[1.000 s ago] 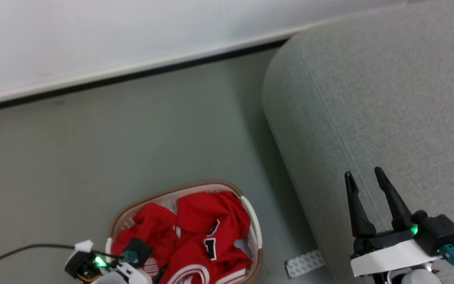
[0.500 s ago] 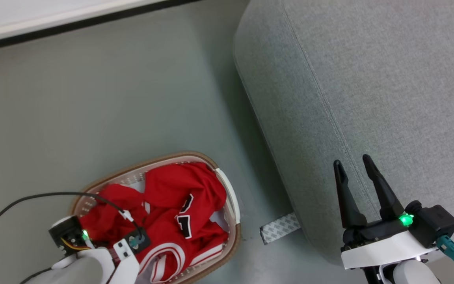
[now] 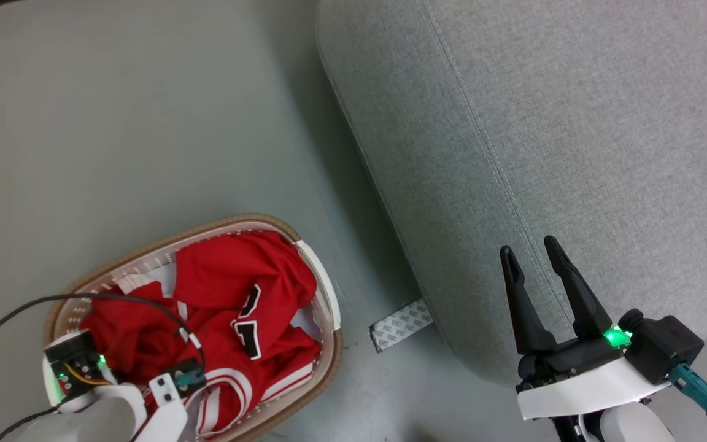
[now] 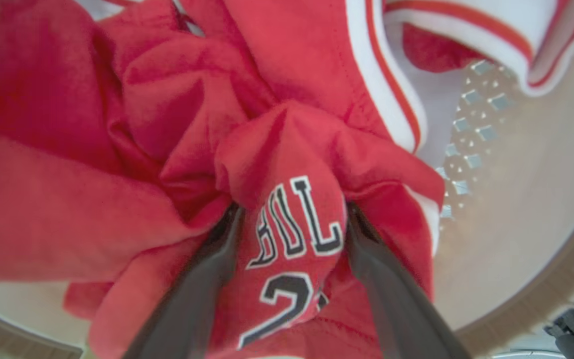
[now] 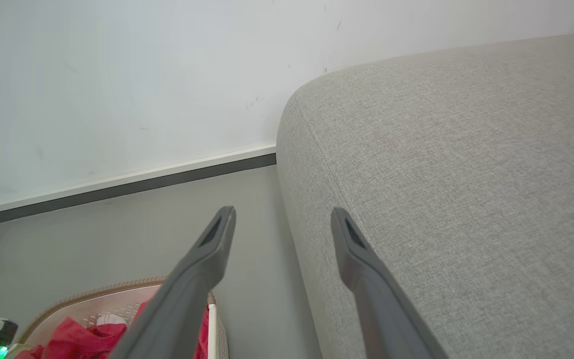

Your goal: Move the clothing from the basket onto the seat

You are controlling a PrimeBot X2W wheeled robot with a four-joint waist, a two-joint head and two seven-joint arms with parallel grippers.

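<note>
I judge the job barely begun: all the clothing [image 3: 231, 282] I can see lies heaped inside the basket [image 3: 334, 347], red folds and white stripes filling it nearly rim to rim. None of it is outside the basket, and the part of the seat [image 3: 574, 123] in view, to the basket's right across a band of floor [image 3: 114, 123], has nothing on it.

My left claw [image 4: 292, 209] is down inside the basket, pushed into the heap near its front left. Through the left wrist camera I see its fingers [image 4: 207, 279] spread wide, one on each side of a bunched fold that carries black-and-white letters and a number. The fold bulges up between them, but the gap looks as wide as on my idle claw, so I read it as open around the cloth rather than pinching it.

My right claw [image 3: 528, 247] hangs well to the right of the basket, out by the seat, jaws apart and holding nothing.

So what I count as done is the reach into the basket. Left to do, by my reckoning: close on that fold, lift it clear of the rim, carry it rightward from the basket and let go, then return for whatever stays behind, since the heap looks like more than one garment
</note>
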